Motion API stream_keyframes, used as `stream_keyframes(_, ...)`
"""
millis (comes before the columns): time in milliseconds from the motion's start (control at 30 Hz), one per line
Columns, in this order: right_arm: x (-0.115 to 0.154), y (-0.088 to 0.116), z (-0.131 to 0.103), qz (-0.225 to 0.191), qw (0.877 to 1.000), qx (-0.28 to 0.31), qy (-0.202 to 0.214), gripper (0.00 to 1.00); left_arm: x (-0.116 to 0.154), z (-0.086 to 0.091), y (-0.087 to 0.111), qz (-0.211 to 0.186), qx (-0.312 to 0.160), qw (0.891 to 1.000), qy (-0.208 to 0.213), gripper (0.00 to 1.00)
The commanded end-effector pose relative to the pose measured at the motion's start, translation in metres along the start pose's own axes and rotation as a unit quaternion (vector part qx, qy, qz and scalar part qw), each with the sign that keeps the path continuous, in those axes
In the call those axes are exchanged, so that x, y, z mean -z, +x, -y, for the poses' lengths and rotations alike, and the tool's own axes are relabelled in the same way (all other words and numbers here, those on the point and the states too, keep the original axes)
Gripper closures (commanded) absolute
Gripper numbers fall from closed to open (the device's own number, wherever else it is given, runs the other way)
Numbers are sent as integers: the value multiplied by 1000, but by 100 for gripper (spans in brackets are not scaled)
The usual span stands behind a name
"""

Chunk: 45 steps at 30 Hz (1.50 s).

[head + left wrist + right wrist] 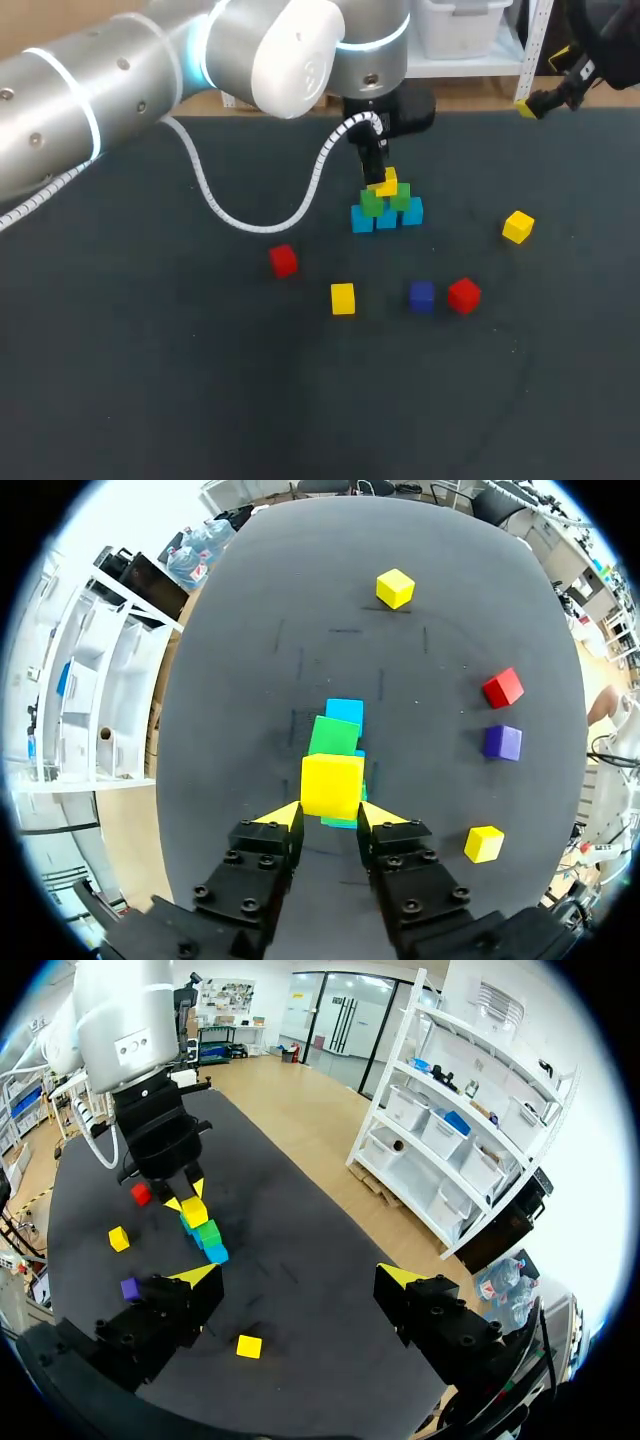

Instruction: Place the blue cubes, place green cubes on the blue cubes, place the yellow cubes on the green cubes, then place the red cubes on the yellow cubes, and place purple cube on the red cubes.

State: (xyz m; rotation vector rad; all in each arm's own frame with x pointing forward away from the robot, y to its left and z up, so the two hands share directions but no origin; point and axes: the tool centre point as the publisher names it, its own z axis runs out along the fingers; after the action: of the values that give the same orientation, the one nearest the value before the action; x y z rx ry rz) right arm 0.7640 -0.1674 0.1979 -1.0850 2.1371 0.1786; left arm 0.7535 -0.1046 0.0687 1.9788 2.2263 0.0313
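Observation:
Three light blue cubes (387, 219) stand in a row at the table's middle back, with two green cubes (372, 204) on them. My left gripper (331, 818) is shut on a yellow cube (332, 785), held right at the top of the green cubes (334, 736); the head view shows that yellow cube (386, 184) over the stack. My right gripper (298, 1278) is wide open with nothing in it, off at the table's back right corner (540, 102). Loose on the table lie two yellow cubes (343, 298) (517, 226), two red cubes (283, 260) (464, 295) and a purple cube (421, 295).
The loose cubes lie in a band in front of and to the right of the stack. My left arm (120, 80) and its white cable (230, 215) cross the back left of the dark table (150, 380).

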Motion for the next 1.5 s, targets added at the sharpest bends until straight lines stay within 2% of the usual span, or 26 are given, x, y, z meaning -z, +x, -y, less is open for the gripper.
stream_keyframes(33,0,0,0,0,1000,0,0,0,0,-5,-3,-3,-3,1000,5,71)
stream_keyframes(567,0,0,0,0,1000,0,0,0,-6,-2,-3,-10,-5,1000,12,66)
stream_keyframes(867,0,0,0,0,1000,0,0,0,-7,-4,-3,-11,-4,1000,9,58)
stream_keyframes(1300,0,0,0,0,1000,0,0,0,0,-4,-2,-4,0,1000,14,52)
stream_keyframes(1400,0,0,0,0,1000,0,0,0,9,-2,1,2,3,1000,17,25)
stream_keyframes(1433,0,0,0,0,1000,0,0,0,12,-2,3,3,3,1000,18,5)
stream_keyframes(1467,0,0,0,0,1000,0,0,0,15,-1,5,6,6,1000,18,0)
stream_keyframes(1500,0,0,0,0,1000,0,0,0,17,0,7,8,8,1000,17,0)
